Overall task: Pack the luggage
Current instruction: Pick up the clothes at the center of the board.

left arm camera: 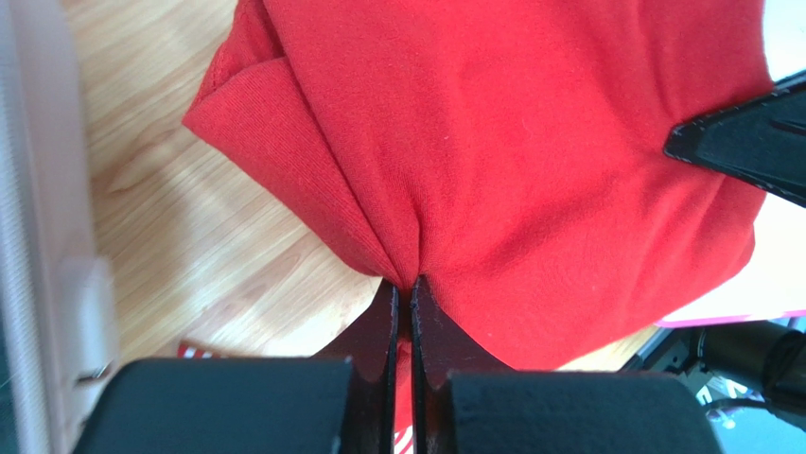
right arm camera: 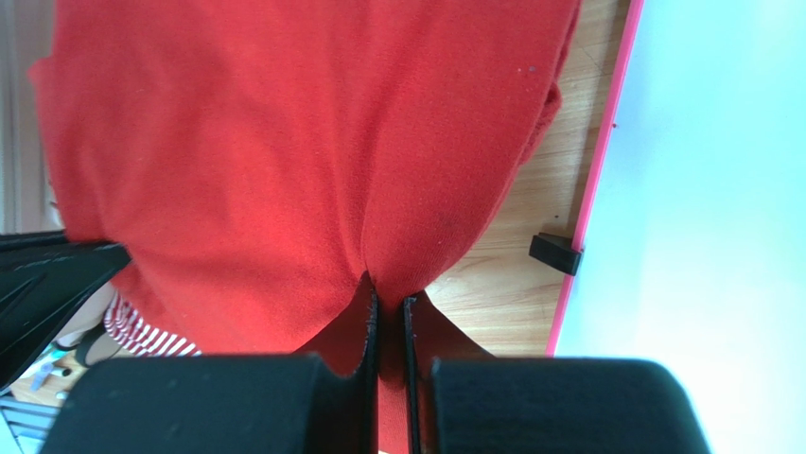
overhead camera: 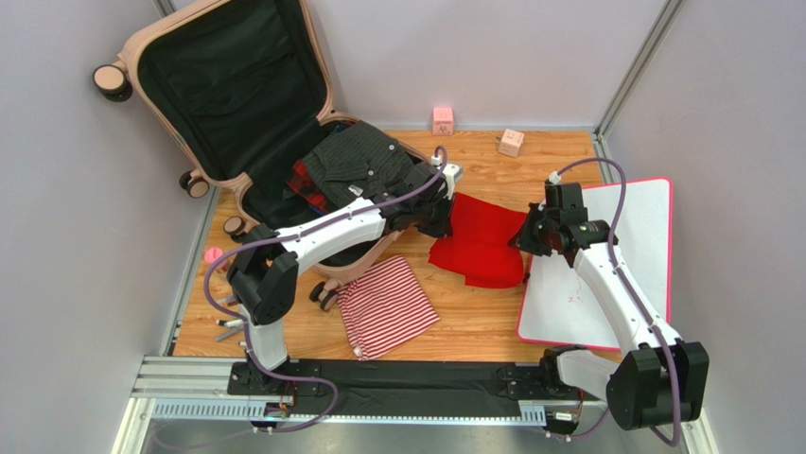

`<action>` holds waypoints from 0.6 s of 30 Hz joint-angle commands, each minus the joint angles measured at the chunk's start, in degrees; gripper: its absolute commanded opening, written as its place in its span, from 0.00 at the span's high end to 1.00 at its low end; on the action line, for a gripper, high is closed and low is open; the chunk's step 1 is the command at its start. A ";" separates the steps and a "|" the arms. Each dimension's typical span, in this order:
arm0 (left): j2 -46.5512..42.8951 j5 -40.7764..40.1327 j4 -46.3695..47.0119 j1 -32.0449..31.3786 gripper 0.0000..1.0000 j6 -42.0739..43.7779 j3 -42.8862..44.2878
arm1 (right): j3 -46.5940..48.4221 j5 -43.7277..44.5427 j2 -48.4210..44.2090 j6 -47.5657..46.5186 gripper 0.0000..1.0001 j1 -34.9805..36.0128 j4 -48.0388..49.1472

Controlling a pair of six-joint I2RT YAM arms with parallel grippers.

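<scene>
The pale pink suitcase (overhead camera: 147, 43) stands open at the back left, its lid up against the wall, with a dark folded garment (overhead camera: 364, 161) and some red cloth in its lower half. A red garment (overhead camera: 482, 236) hangs lifted between both grippers, just right of the suitcase. My left gripper (overhead camera: 443, 210) is shut on its left edge; the pinched fold shows in the left wrist view (left arm camera: 409, 280). My right gripper (overhead camera: 526, 236) is shut on its right edge, as the right wrist view (right arm camera: 386, 288) shows.
A red-and-white striped cloth (overhead camera: 388, 305) lies on the wooden floor in front of the suitcase. A white board with a pink rim (overhead camera: 653, 236) lies at the right under the right arm. Two small blocks, pink (overhead camera: 442, 120) and beige (overhead camera: 511, 142), stand by the back wall.
</scene>
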 commanded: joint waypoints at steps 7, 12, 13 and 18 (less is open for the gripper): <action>-12.85 -11.83 -8.56 1.09 1.00 6.75 2.75 | 10.06 3.11 -2.01 7.11 1.00 11.38 2.51; -20.32 -15.96 -10.06 5.74 1.00 8.77 -0.58 | 13.49 9.35 1.40 11.59 1.00 22.70 11.18; -21.28 -16.58 -10.24 6.71 1.00 9.21 -1.11 | 14.02 10.40 2.63 11.95 1.00 24.21 12.69; -26.47 -17.47 -11.64 15.83 1.00 12.28 -4.98 | 21.91 13.66 15.18 12.13 1.00 32.90 19.98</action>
